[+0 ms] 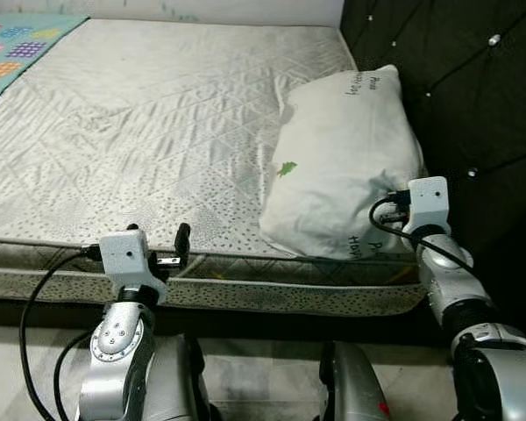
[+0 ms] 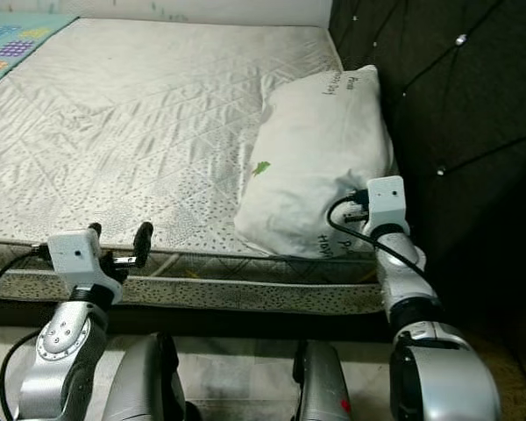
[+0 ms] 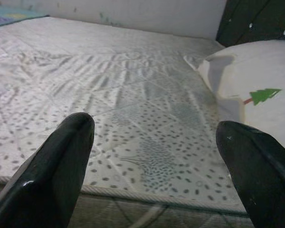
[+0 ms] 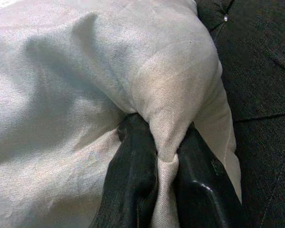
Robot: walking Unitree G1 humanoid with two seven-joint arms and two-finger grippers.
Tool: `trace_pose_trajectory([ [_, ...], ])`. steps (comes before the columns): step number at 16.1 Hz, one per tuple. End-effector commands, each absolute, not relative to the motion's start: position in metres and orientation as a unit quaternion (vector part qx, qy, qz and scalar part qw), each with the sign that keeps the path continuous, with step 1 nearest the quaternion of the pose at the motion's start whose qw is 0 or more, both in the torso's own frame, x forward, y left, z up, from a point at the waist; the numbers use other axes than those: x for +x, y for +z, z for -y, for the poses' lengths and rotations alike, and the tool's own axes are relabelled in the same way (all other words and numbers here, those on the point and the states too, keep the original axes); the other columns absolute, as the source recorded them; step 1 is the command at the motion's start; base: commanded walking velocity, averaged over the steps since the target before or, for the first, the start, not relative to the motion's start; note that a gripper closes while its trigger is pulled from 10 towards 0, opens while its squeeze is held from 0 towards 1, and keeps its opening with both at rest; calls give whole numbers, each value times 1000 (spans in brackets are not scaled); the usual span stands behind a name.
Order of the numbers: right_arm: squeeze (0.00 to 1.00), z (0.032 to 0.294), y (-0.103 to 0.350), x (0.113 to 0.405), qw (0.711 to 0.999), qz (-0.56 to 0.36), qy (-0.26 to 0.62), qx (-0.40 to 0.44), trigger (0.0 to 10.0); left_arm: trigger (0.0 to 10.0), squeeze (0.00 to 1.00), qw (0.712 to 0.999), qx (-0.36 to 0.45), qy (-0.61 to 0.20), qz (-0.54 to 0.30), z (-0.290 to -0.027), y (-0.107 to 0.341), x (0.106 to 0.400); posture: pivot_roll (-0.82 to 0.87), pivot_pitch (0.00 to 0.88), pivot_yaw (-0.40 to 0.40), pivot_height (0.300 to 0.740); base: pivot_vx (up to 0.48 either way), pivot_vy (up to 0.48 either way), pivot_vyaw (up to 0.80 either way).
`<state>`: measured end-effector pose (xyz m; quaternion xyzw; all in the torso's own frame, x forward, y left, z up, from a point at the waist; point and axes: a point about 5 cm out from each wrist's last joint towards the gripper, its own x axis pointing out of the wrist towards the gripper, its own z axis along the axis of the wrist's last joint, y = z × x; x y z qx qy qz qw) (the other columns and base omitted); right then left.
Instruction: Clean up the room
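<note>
A white pillow (image 1: 346, 162) with a small green tree print lies at the right side of the bare quilted mattress (image 1: 140, 132), against the dark headboard. My right gripper (image 4: 164, 156) is shut on a pinched fold of the pillow (image 4: 85, 85) at its near right corner. My left gripper (image 1: 162, 241) hovers open at the mattress's front edge, to the left of the pillow, with nothing between its fingers (image 3: 61, 166). The pillow (image 3: 256, 85) shows beyond them to one side.
A tufted black headboard (image 1: 456, 79) rises on the right. A patterned blanket (image 1: 17, 44) covers the mattress's far left corner. A pale wall runs behind the bed. The floor below the bed frame is light tile.
</note>
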<state>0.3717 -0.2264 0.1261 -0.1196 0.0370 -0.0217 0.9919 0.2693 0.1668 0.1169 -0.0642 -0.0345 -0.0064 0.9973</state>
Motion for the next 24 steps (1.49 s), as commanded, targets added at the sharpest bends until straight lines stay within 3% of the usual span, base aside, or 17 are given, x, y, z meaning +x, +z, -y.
trace_pose_trajectory([
  [1, 0, 210, 128, 376, 992, -32, 2, -122, 10000, 10000, 1000, 997, -67, 0, 44, -170, 120, 270, 45, 62, -17, 543, 0, 0, 0],
  [3, 0, 207, 126, 376, 992, -34, 5, -120, 10000, 10000, 1000, 996, -77, 5, 46, -170, 121, 270, 45, 64, -16, 543, 0, 0, 0],
  [4, 0, 208, 125, 375, 992, -35, 4, -118, 10000, 0, 1000, 996, -77, 1, 54, -171, 122, 268, 43, 65, -14, 543, 0, 0, 0],
  [5, 0, 208, 125, 375, 992, -36, 3, -118, 10000, 0, 1000, 996, -72, -2, 56, -172, 122, 267, 43, 65, -14, 543, 0, 0, 0],
  [6, 0, 209, 125, 375, 992, -37, 3, -117, 10000, 0, 0, 996, -72, -2, 56, -172, 122, 267, 42, 66, -15, 543, 0, 0, 0],
  [14, 0, 207, 123, 374, 993, -39, 3, -115, 10000, 0, 0, 996, -68, 0, 57, -172, 121, 269, 38, 53, -12, 543, 0, 0, 0],
  [15, 0, 205, 122, 374, 993, -40, 9, -110, 10000, 10000, 0, 997, -64, 2, 50, -172, 120, 270, 38, 53, -12, 543, 0, 0, 0],
  [16, 0, 204, 122, 374, 994, -40, 14, -105, 10000, 10000, 0, 997, -65, 1, 49, -171, 119, 270, 38, 53, -12, 543, 0, 0, 0],
  [17, 1000, 204, 122, 374, 994, -39, 17, -100, 10000, 10000, 1000, 996, -71, 2, 51, -171, 119, 270, 38, 53, -12, 543, 0, 0, 0],
  [24, 1000, 202, 150, 383, 996, 30, 5, -86, 10000, 10000, 1000, 996, -74, 3, 53, -172, 119, 269, 43, 45, -16, 543, 0, 0, 0],
])
